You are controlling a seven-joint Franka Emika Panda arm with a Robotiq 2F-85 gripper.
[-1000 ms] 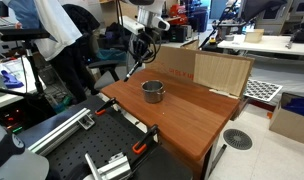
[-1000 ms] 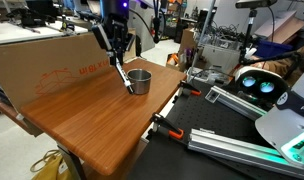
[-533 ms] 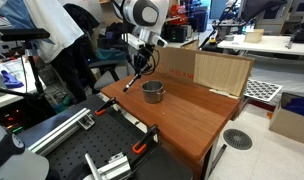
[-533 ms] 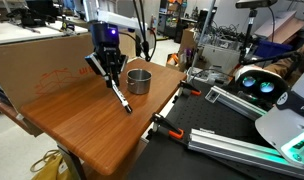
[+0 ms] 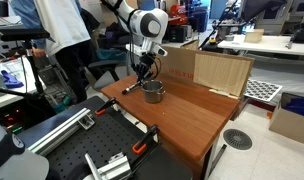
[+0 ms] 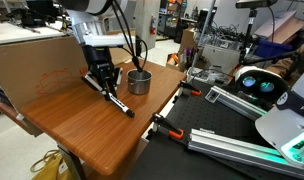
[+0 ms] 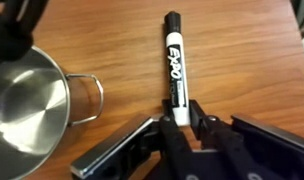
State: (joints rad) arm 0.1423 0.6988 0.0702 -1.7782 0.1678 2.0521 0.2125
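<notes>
My gripper (image 7: 176,115) is shut on a black and white Expo marker (image 7: 175,65), which lies nearly flat on the wooden table (image 7: 242,50). In both exterior views the gripper (image 5: 142,72) (image 6: 102,82) is low over the table, with the marker (image 6: 116,102) angled out and its tip at the wood. A small steel pot (image 7: 27,110) with a handle stands just beside the gripper; it also shows in both exterior views (image 5: 152,91) (image 6: 139,81).
A cardboard box (image 5: 204,68) (image 6: 42,60) stands at the table's back edge. Clamps (image 6: 167,127) and silver rails (image 5: 102,165) sit off the table's edge. A person (image 5: 57,40) stands near the arm's base. Desks with equipment surround the table.
The gripper has come down with the marker to the table beside the pot. The marker has tilted from hanging steeply to lying nearly flat.
</notes>
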